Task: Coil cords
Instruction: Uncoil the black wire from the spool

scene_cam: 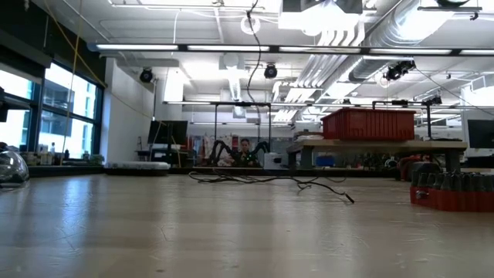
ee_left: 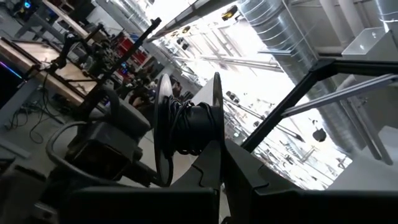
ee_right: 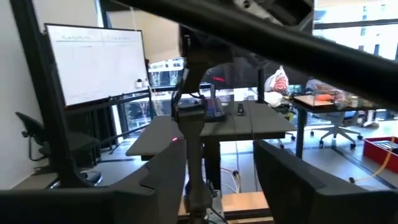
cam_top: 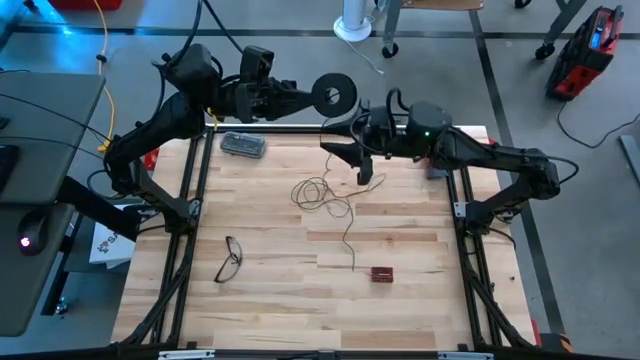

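Note:
The cord is a thin dark wire, part of it wound on a small black reel (cam_top: 335, 93) that is pale at its centre. My left gripper (cam_top: 312, 95) is shut on the reel, high over the table's far edge. From the reel a strand (scene_cam: 255, 54) hangs down to loose loops (cam_top: 320, 190) lying on the table. The wire's free end (cam_top: 352, 265) trails toward the near edge. My right gripper (cam_top: 350, 158) hovers open above the far edge, beside the hanging strand. Whether it touches the strand cannot be told. My left gripper pinches the reel (ee_left: 186, 127) between its two fingers at the rim of one flange (ee_left: 215, 149), coming level from the table's left. The fingers themselves hide the exact spot. The reel is lifted clear, and the wire hangs slack from it.
Black-framed eyeglasses (cam_top: 230, 258) lie near the left side. A small red block (cam_top: 381, 273) sits toward the near right. A clear case (cam_top: 243, 144) rests at the far left. A yellow cable (cam_top: 105, 70) runs off the table's left, and black frame rails (cam_top: 190, 200) line both sides.

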